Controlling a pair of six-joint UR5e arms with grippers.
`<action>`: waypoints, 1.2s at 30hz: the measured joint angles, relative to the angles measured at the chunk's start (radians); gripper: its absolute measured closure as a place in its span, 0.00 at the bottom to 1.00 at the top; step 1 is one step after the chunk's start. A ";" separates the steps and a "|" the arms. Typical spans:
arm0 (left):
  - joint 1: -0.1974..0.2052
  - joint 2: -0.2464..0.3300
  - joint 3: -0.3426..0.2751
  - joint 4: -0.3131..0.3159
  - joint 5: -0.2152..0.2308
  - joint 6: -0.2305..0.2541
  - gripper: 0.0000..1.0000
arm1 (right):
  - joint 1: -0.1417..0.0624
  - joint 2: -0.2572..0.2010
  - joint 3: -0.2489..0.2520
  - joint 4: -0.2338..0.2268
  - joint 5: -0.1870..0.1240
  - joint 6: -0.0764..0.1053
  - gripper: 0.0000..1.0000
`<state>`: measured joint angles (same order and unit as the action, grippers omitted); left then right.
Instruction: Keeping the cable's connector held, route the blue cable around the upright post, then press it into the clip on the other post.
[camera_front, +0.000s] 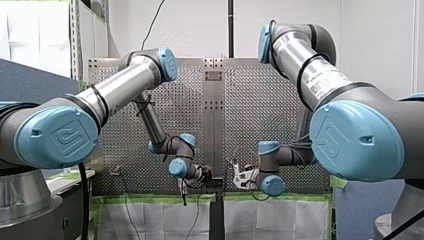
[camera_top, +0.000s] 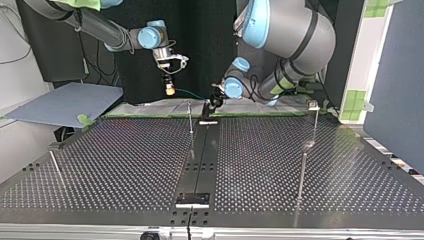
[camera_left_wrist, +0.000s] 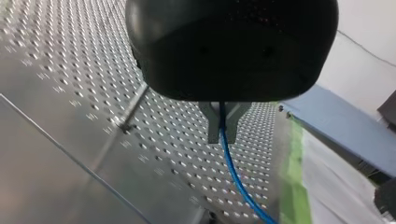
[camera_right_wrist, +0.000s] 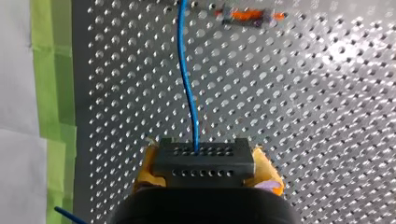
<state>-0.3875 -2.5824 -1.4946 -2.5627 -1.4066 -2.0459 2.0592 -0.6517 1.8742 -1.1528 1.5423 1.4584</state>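
Blue cable (camera_left_wrist: 233, 172): connector (camera_right_wrist: 203, 156) clamped in my R gripper (camera_right_wrist: 205, 164), L gripper (camera_left_wrist: 223, 126) pinching cable, both nr table (camera_top: 125, 165) arm-side edge.

Thin upright post (camera_top: 190, 117) near far edge, just beside centre rail (camera_top: 200, 160). Clip post (camera_top: 314, 122) at top view's right, thin rod (camera_top: 55, 160) at left. Blue cable (camera_top: 191, 93) strung in air over far edge. Perforated table (camera_top: 125, 165) open between posts.

The cable (camera_right_wrist: 188, 93) is blue, the connector (camera_right_wrist: 203, 163) black. The desk (camera_right_wrist: 303, 121) is grey with rows of holes, and the tape (camera_right_wrist: 51, 84) is green.
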 joint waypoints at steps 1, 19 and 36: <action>-0.004 0.010 -0.010 0.009 -0.010 0.008 0.98 | -0.005 0.001 0.000 -0.002 0.000 0.001 1.00; -0.128 0.050 -0.103 0.066 -0.163 0.154 0.98 | -0.078 0.011 -0.015 -0.032 -0.030 0.010 1.00; -0.158 0.051 -0.103 0.149 -0.299 0.187 0.98 | -0.111 0.059 -0.087 0.035 -0.116 -0.026 1.00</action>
<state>-0.5451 -2.5316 -1.5980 -2.4134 -1.7054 -1.8591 1.9484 -0.5922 1.7871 -1.1177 1.4261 1.4319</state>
